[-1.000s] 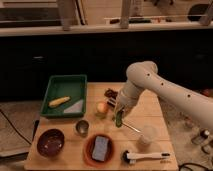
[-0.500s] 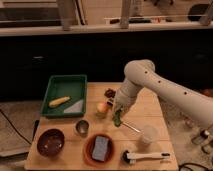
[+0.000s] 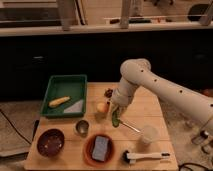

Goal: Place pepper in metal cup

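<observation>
Currently claw grips pepper, hanging below, right of metal cup.

One camera | raised front view, looking down on table | mid-range | pincer above table's middle

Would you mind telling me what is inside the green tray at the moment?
The green tray holds a long yellow vegetable and a pale patch beside it, unidentifiable. Nothing covers it; the gripper with the pepper is off to its right.
</observation>
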You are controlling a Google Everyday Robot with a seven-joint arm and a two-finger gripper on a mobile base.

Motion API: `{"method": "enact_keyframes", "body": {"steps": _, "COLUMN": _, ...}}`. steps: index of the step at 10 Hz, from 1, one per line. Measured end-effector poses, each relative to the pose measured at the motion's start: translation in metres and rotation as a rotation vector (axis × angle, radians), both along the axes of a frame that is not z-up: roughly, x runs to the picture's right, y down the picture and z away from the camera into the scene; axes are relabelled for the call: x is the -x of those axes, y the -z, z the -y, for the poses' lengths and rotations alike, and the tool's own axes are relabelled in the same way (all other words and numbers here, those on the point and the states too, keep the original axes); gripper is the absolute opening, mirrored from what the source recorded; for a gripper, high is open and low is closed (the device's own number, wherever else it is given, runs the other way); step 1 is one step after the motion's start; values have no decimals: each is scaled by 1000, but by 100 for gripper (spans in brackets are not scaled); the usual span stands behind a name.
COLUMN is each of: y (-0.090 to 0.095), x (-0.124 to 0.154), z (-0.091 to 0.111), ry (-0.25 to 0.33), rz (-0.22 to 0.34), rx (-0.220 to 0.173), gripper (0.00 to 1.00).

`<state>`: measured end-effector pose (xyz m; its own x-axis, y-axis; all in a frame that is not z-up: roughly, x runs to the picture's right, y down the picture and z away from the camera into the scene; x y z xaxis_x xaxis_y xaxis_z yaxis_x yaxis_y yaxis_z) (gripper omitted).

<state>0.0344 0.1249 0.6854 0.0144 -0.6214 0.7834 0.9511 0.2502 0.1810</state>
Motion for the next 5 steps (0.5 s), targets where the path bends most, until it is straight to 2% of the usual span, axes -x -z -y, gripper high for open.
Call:
{"method": "enact_keyframes", "body": {"steps": 2, "y": 13, "x": 20, "z": -4, "ry": 38, "rz": 46, "rx": -14, "gripper": 1}}
{"method": "enact_keyframes", "body": {"steps": 5, "y": 29, "x": 49, "z": -15, "ry": 101, "rz": 113, "rx": -13, "gripper": 1}}
